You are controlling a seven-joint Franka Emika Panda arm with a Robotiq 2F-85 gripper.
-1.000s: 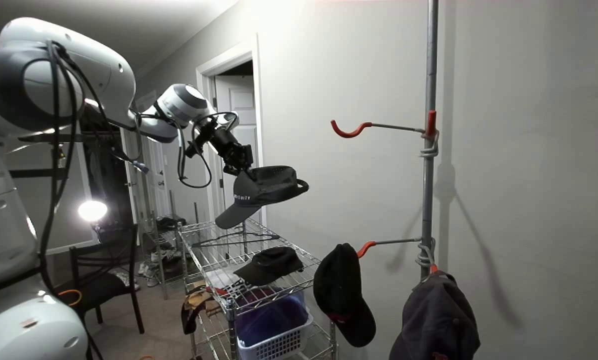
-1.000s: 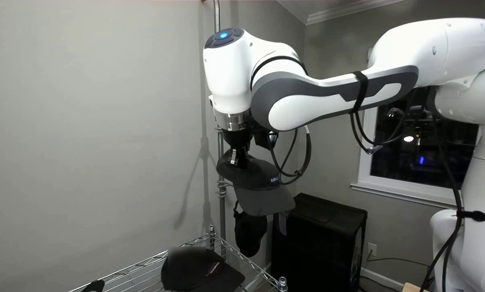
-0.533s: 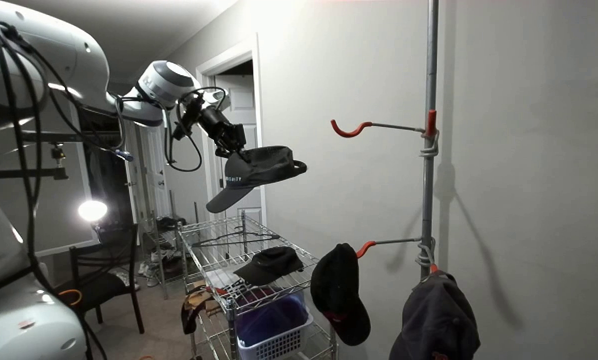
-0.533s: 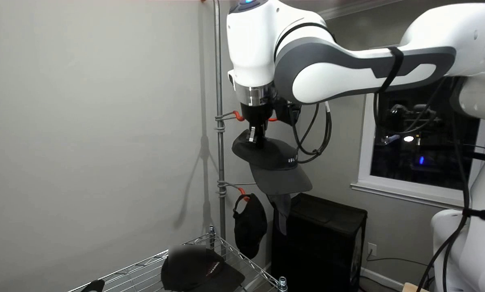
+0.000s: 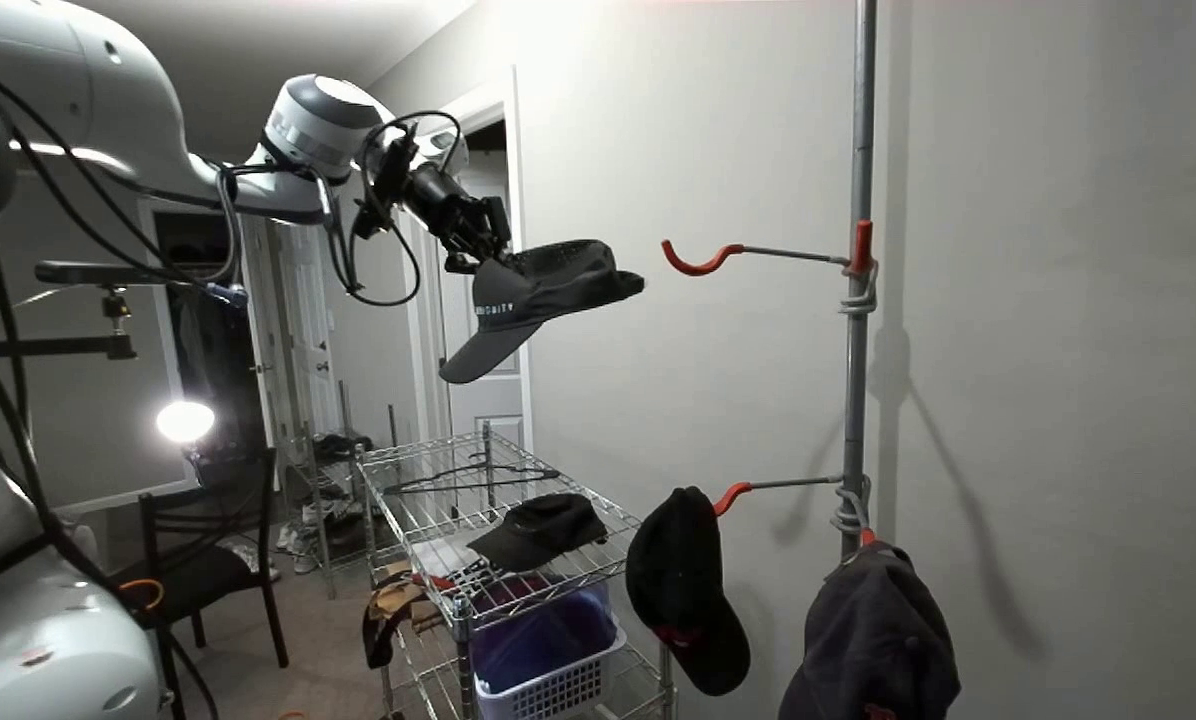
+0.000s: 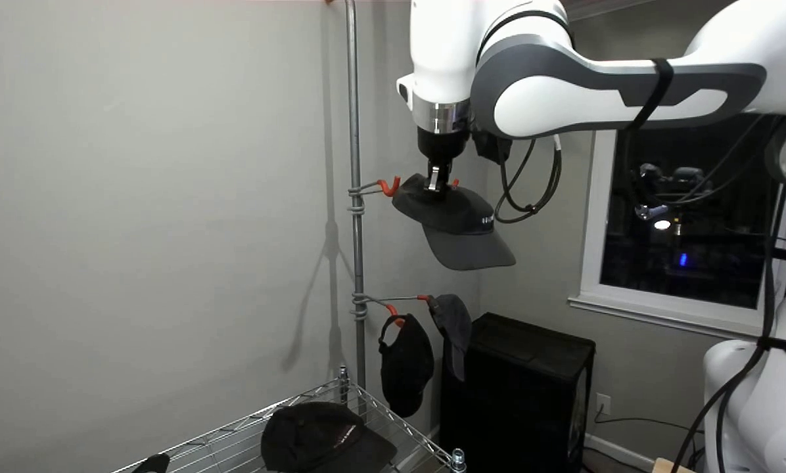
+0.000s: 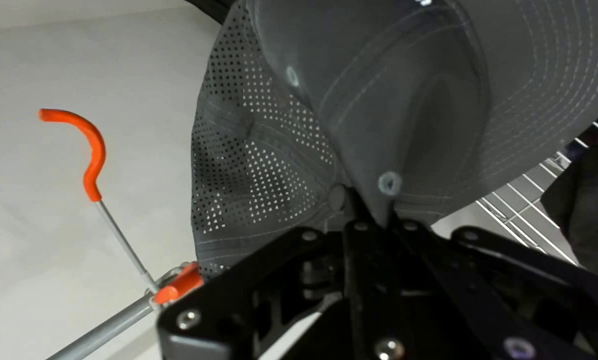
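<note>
My gripper (image 5: 503, 262) is shut on the crown of a dark grey cap (image 5: 548, 295) with white lettering on its front. It holds the cap in the air, brim pointing down. In the wrist view, the fingertips (image 7: 371, 212) pinch a fold of cloth at the top of the cap (image 7: 404, 110); perforated mesh shows at its back. The cap (image 6: 462, 213) also shows in an exterior view below the gripper (image 6: 436, 187). A red-tipped upper hook (image 5: 698, 265) is just beyond the back of the cap, apart from it in that view. The hook also shows in the wrist view (image 7: 95, 150).
A metal pole (image 5: 863, 130) carries the hooks. A black cap (image 5: 683, 590) and a grey cap (image 5: 873, 640) hang from lower hooks. Another black cap (image 5: 543, 530) lies on a wire rack (image 5: 413, 560). A black box (image 6: 524, 374) stands by the window (image 6: 689, 249).
My arm has risen, lifting the held cap well above the rack. The cap has come up to about the upper hook's height and, in the last half second, closer to it in an exterior view.
</note>
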